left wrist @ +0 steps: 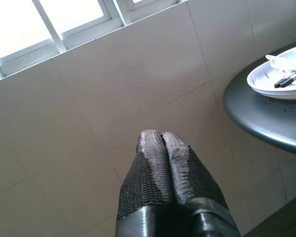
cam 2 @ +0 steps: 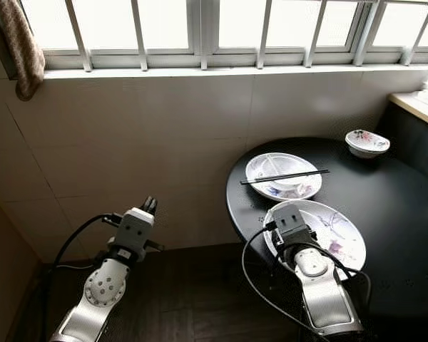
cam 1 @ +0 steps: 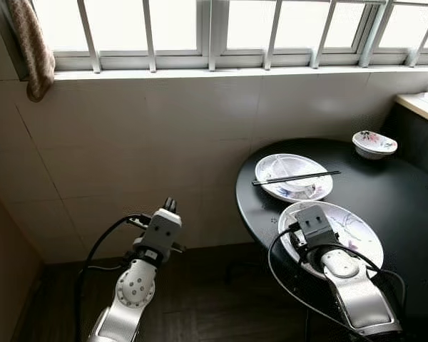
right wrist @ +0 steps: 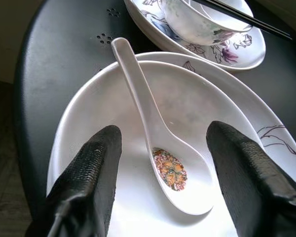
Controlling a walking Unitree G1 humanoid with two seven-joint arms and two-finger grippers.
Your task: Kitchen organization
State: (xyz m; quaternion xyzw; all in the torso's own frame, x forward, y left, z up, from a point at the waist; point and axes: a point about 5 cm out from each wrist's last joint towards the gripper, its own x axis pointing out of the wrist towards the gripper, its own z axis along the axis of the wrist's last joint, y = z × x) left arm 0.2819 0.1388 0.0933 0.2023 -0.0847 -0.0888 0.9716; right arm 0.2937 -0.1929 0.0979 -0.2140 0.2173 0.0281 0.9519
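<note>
A round black table [cam 1: 403, 189] stands on the right. At its near edge a floral plate [cam 1: 358, 229] holds a shallow white dish [right wrist: 86, 116] with a white spoon [right wrist: 147, 111] lying in it. My right gripper [right wrist: 165, 134] hangs open just above the dish, one finger on each side of the spoon's bowl and not touching it. Behind it, a second floral plate [cam 1: 271, 169] carries a small bowl [right wrist: 197, 24] with black chopsticks [cam 1: 296, 177] laid across. My left gripper [left wrist: 162, 136] is shut and empty, raised left of the table and facing the tiled wall.
A small floral bowl [cam 1: 374, 142] sits at the table's far side. A barred window runs above the tiled wall [cam 1: 164, 128], with a cloth [cam 1: 28, 43] hanging at the upper left. A counter edge [cam 1: 421, 107] lies at the right. Dark wood floor [cam 1: 214, 299] spreads below.
</note>
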